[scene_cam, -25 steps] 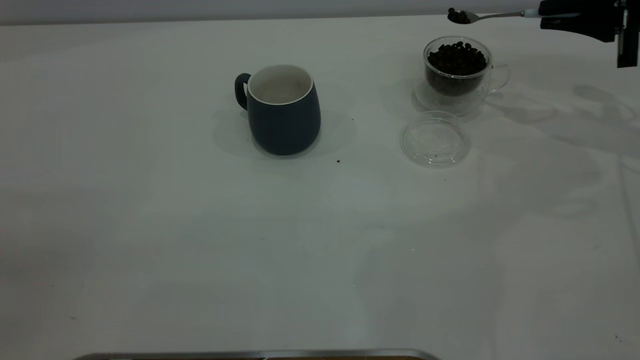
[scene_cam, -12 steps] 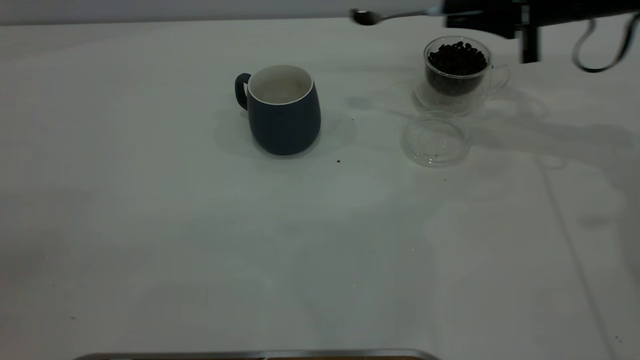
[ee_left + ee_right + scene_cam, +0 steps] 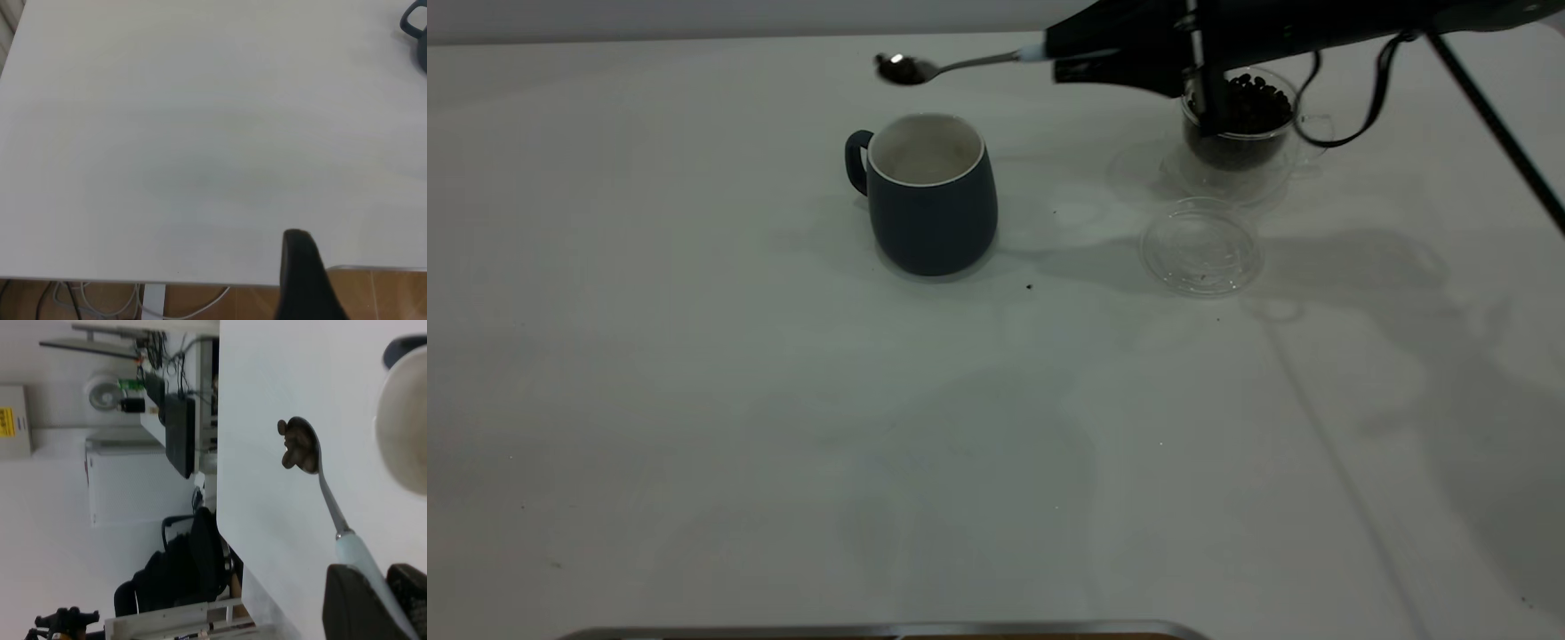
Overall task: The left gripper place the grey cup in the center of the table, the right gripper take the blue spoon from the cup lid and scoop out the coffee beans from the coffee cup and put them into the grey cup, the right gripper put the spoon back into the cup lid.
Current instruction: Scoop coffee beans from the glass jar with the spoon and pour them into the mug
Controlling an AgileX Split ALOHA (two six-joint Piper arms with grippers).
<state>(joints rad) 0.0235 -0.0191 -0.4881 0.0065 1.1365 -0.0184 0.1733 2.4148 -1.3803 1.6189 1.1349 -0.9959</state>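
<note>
The right end effector (image 3: 1063, 60) reaches in from the upper right of the exterior frame, its dark fingers clamped on the pale blue handle of the spoon (image 3: 951, 65). The thin metal shaft runs left to an oval bowl that hangs above and just behind the grey cup (image 3: 930, 192), toward its handle side. In the exterior view the bowl only glints; the right wrist view shows a small heap of brown coffee beans (image 3: 295, 446) lying in it, with the cup's pale round mouth cut off at the frame edge.

The grey cup is a matte, barrel-shaped mug with a white inside and a looped handle, standing upright near the upper middle of the white counter (image 3: 783, 427). Whether any beans already lie in it is hard to judge from here.

At the upper right the clear glass coffee cup (image 3: 1240, 133) holds dark beans, partly hidden by the arm and a drooping cable. Its round, clear cup lid (image 3: 1200, 246) lies flat just in front of it.

The left end effector (image 3: 303, 280) shows only as one dark finger at the bottom of the left wrist view, over the counter's near edge, and it is held open and still.
</note>
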